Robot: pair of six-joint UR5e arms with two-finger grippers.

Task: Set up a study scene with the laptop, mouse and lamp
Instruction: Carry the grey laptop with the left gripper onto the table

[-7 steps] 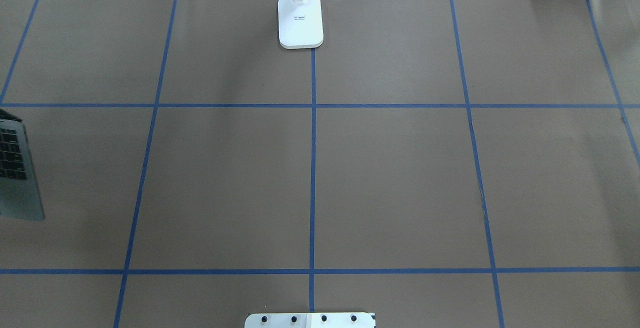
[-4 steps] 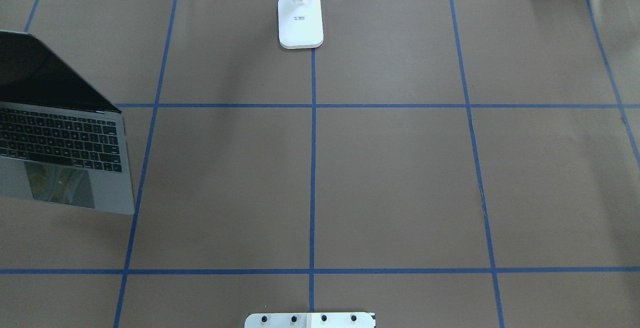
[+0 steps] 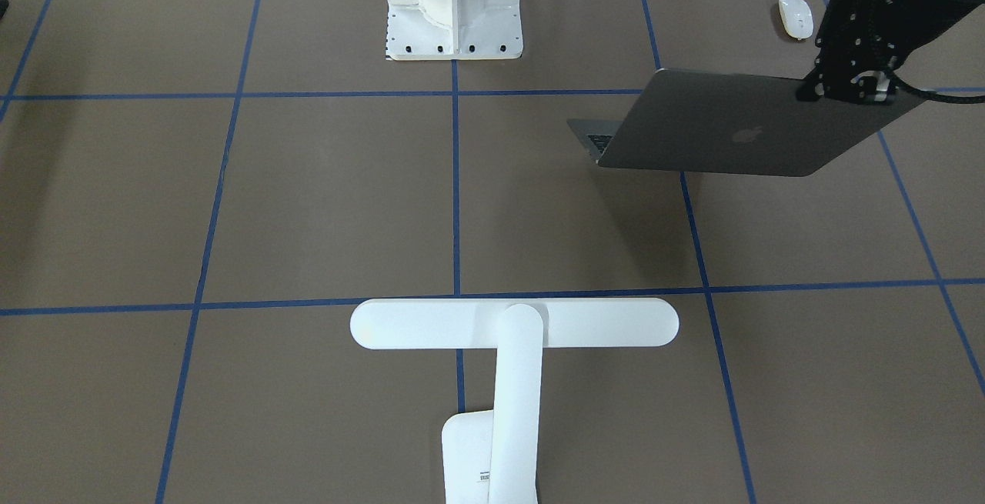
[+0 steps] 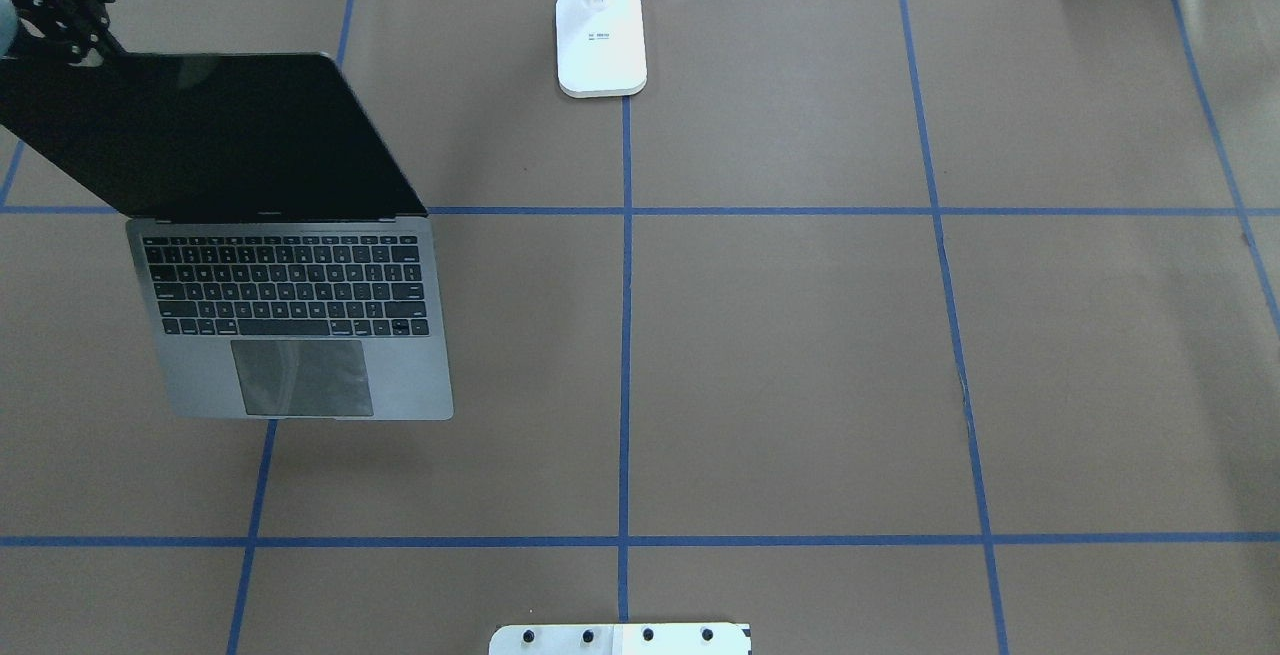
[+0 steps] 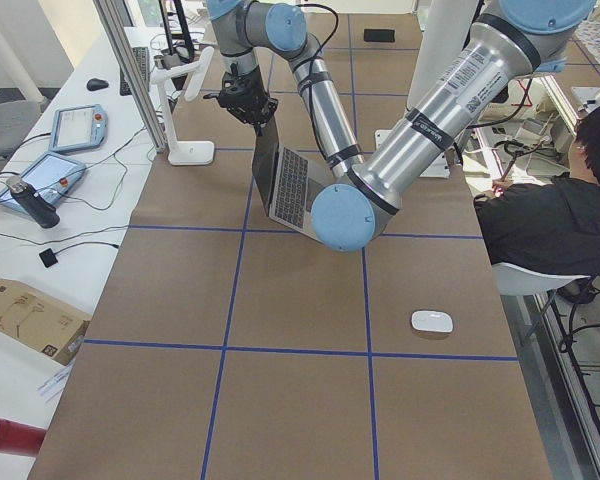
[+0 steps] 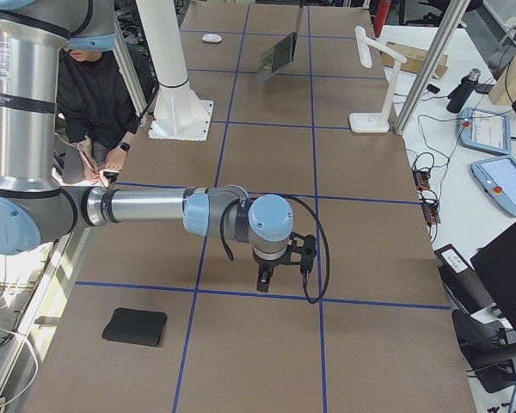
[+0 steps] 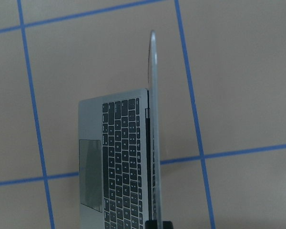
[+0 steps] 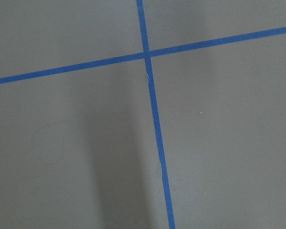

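The grey laptop (image 4: 290, 325) hangs open above the table's left part, casting a shadow below it. My left gripper (image 4: 82, 47) is shut on the middle of the top edge of its dark screen lid (image 3: 739, 131). In the left wrist view the lid (image 7: 154, 143) shows edge-on beside the keyboard. The white mouse (image 3: 796, 17) lies on the table behind the laptop, near the robot's side. The white lamp (image 3: 514, 323) stands at the far middle edge, its base (image 4: 600, 40) on the centre line. My right gripper (image 6: 273, 274) points down over bare table; it is open.
The white robot pedestal (image 3: 454, 4) stands at the near middle edge. A black square pad (image 6: 135, 327) lies at the table's right end. A person (image 5: 555, 215) sits beside the robot. Tablets and cables (image 6: 490, 133) lie beyond the far edge.
The laptop has come in from the left edge of the overhead view and moved right, toward the table's middle, carried by the left gripper, which now shows at the top left.
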